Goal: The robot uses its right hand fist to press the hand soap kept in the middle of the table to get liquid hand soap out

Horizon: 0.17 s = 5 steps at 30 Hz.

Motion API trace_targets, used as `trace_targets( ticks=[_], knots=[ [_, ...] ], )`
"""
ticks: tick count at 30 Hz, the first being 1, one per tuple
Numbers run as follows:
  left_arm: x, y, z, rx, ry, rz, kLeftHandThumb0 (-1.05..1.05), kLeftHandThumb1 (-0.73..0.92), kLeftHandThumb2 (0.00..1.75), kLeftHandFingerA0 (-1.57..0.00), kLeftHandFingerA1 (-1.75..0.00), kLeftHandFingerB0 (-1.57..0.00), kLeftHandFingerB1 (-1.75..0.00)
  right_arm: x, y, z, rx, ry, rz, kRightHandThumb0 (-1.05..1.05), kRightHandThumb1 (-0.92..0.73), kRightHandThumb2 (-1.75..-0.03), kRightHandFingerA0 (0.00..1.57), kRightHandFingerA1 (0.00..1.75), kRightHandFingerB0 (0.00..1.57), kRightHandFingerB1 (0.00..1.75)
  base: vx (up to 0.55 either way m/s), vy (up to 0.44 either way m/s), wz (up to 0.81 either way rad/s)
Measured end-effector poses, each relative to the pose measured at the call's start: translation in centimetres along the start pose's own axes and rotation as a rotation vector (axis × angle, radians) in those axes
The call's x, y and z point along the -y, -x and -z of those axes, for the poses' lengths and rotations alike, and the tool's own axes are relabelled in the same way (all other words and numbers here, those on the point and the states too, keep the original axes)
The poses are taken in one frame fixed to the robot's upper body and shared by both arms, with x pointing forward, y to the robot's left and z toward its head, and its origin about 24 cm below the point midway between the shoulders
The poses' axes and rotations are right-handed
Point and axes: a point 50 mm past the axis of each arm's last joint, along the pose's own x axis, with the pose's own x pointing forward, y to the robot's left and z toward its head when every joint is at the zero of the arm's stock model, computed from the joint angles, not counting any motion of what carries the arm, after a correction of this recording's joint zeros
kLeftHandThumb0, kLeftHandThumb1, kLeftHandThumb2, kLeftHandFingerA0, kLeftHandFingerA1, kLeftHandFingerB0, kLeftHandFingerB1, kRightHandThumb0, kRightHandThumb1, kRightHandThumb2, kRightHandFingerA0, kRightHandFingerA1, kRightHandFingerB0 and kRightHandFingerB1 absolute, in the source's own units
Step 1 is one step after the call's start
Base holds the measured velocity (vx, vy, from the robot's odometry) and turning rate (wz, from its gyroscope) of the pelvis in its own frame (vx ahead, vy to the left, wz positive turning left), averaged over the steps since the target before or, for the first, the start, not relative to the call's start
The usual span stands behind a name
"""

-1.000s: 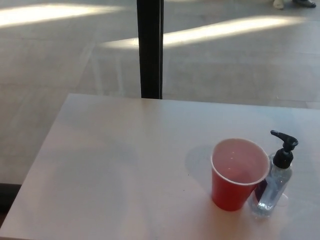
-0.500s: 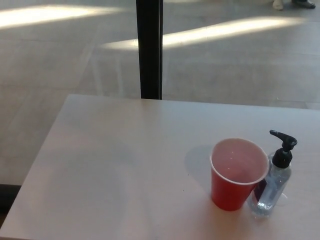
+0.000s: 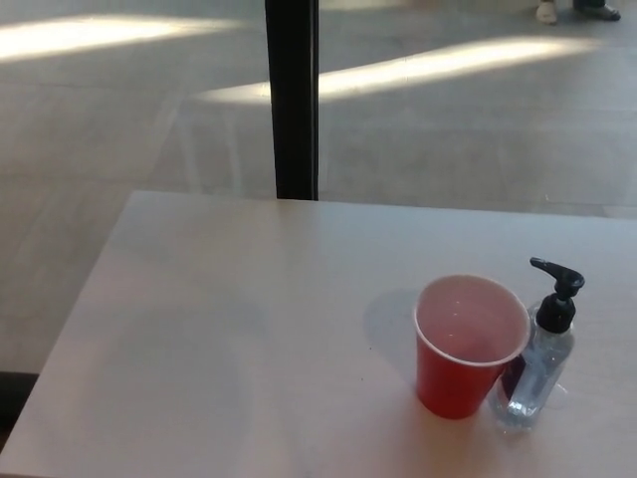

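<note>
- A clear soap bottle (image 3: 537, 373) with a black pump top (image 3: 557, 294) stands upright near the right edge of a pale table (image 3: 219, 329), not at its middle.
- A red cup (image 3: 466, 347) stands upright just to the left of the bottle, its wall overlapping the bottle's lower part in the head view (whether the two touch cannot be told).
- The cup's mouth is open to the camera and its pale inside shows; what, if anything, lies at the bottom cannot be made out.
- The pump's spout points toward picture left, above and behind the cup's rim.
- Neither of the robot's hands shows in the picture, so nothing can be said of their fingers or of what they may hold.
- A dark upright post (image 3: 293, 100) rises behind the far edge of the table.
- Grey floor (image 3: 448, 139) beyond the table carries bright bands of sunlight (image 3: 438, 65).
- At the top right corner a person's shoes (image 3: 572, 10) stand on the floor, well apart from the table.
</note>
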Motion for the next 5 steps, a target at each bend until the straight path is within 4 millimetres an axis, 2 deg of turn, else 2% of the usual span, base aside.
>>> trace_targets(
  ticks=[1,2,4,5],
  knots=[
    [0.0,0.0,0.0,-0.001,0.001,-0.001,-0.62,0.77,0.63,-0.70,-0.66,-0.49,-0.53,0.5,-0.1,0.9,-0.023,0.025,0.020,-0.45,-0.53,-0.95,1.05,1.27,0.57,0.77,0.00,0.000,0.00],
    [-0.1,0.0,0.1,-0.001,0.003,-0.002,-0.61,0.78,0.63,-0.66,-0.63,-0.48,-0.53,1.3,-0.1,2.4,-0.066,0.077,0.054,-0.47,-0.70,-0.62,0.78,1.28,0.54,0.67,0.00,0.000,0.00],
    [-0.3,0.0,0.1,-0.001,0.007,-0.007,-0.60,0.78,0.64,-0.66,-0.63,-0.47,-0.53,2.3,0.2,5.1,-0.138,0.160,0.091,-0.49,-0.70,-0.61,0.81,1.23,0.58,0.70,0.00,0.000,0.00],
    [-0.4,0.0,0.1,-0.001,0.008,-0.009,-0.61,0.78,0.64,-0.65,-0.63,-0.45,-0.52,2.6,0.5,6.3,-0.168,0.206,0.101,-0.49,-0.74,-0.62,0.66,1.06,0.39,0.60,0.00,0.000,0.00]
  ],
)
